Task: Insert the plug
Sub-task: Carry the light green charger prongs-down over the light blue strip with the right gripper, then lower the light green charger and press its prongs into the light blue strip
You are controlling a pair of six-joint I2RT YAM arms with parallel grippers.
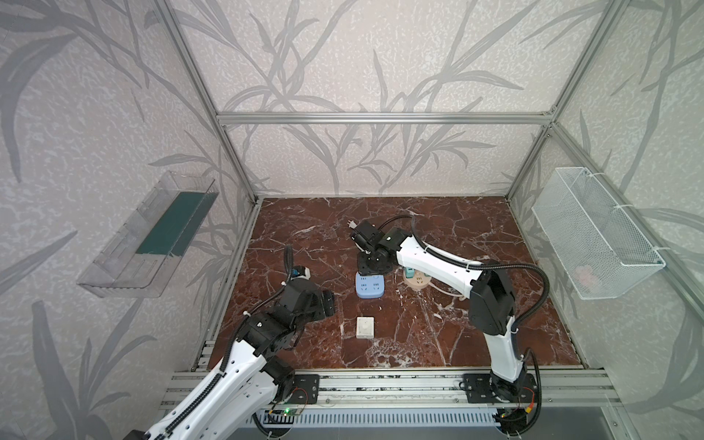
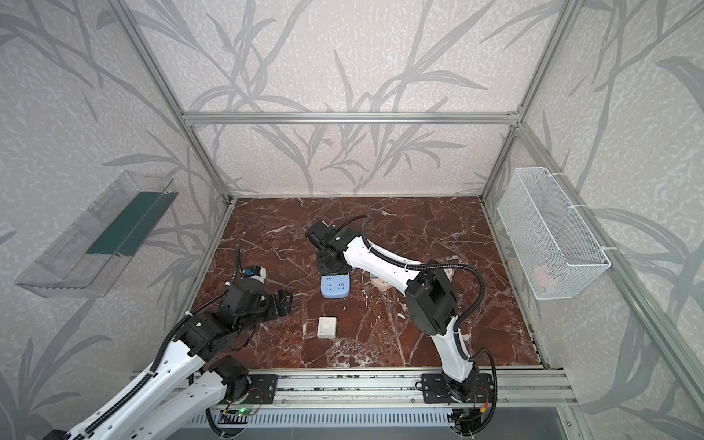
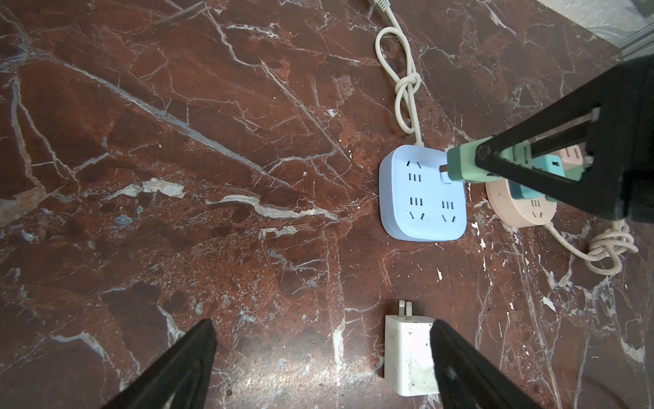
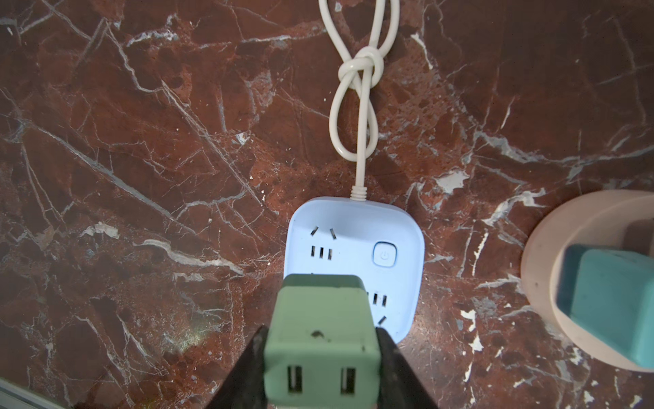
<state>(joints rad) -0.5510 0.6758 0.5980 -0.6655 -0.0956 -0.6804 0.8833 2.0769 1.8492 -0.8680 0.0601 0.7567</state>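
Note:
My right gripper (image 4: 322, 334) is shut on a pale green plug (image 4: 320, 336), one finger on each side of its body. The plug hangs over the light blue power strip (image 4: 357, 240) with its prongs towards the strip's face, and it hides one socket. In the left wrist view the green plug (image 3: 460, 166) stands above the blue power strip (image 3: 421, 209) near its button. I cannot tell whether the prongs touch. In both top views the right wrist covers the far edge of the blue power strip (image 1: 369, 287) (image 2: 335, 287). My left gripper (image 3: 322, 324) is open and holds nothing.
A white charger (image 3: 407, 354) lies flat beside one left finger; in a top view the white charger (image 1: 365, 327) is nearer the front than the strip. A pink round power strip (image 4: 552, 283) carries a teal plug (image 4: 608, 283). A knotted white cord (image 4: 357, 70) runs back from the strip. A wire basket (image 1: 594, 232) hangs on the right wall.

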